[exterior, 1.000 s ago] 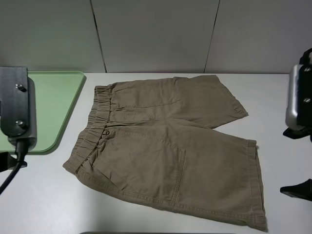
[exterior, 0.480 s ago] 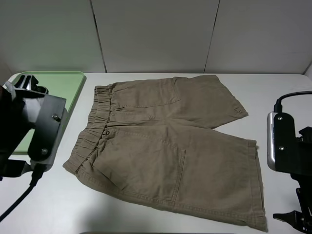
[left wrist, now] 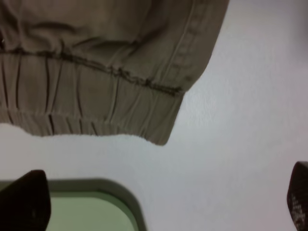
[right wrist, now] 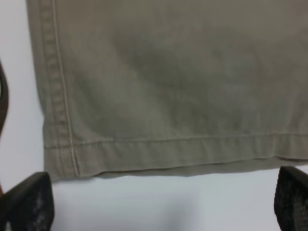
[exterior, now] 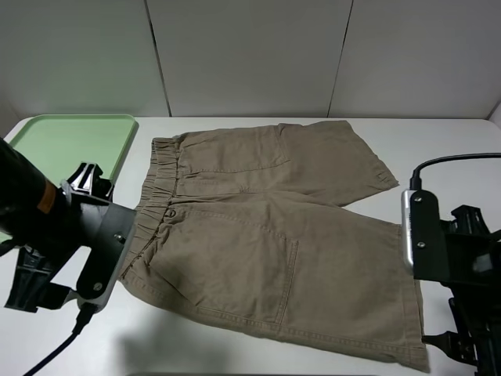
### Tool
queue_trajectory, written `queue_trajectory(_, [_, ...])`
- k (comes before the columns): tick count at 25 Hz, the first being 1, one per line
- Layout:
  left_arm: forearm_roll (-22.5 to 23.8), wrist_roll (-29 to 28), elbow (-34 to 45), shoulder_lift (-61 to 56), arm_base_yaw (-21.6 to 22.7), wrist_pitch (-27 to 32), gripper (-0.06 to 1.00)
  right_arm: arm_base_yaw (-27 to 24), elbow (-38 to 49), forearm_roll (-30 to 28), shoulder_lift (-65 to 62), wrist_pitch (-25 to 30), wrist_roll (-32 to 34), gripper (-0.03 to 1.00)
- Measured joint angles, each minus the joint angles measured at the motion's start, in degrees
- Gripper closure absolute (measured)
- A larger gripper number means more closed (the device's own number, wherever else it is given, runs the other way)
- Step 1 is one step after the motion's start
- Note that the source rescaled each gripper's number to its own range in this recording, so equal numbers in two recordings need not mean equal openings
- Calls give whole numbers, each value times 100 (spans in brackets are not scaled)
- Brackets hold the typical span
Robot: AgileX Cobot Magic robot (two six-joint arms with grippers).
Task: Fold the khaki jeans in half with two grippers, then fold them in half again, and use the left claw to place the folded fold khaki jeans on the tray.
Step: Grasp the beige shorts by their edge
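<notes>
We see the khaki jeans (exterior: 274, 235) spread flat and unfolded on the white table (exterior: 446, 149), with the waistband toward the left gripper and the leg hems toward the right gripper. Our left gripper (left wrist: 163, 192) hangs by the near corner of the gathered waistband, its fingers (left wrist: 26, 197) spread wide with nothing between them. That corner lies just ahead of the fingertips, and a rounded corner of the mint-green tray (left wrist: 91, 211) sits beside one finger, apart from the cloth. Our right gripper (right wrist: 161, 192) is likewise spread wide and empty by the stitched hem of the nearer leg, whose outer corner lies close to one finger (right wrist: 26, 202). The left claw does not touch the cloth; we cannot tell whether the right one does.
</notes>
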Motion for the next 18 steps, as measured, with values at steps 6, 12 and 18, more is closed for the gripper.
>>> queue_trajectory(6, [239,16,10,337,0,-342,-6,0,0,-23,945,-664,41,-3])
queue_trajectory(12, [292,32,10,715,0,-525,-4,0,11,-28,1433,-731,60,-3])
queue_trajectory(18, [298,38,10,1067,0,-803,-3,0,11,139,1492,-773,64,-3])
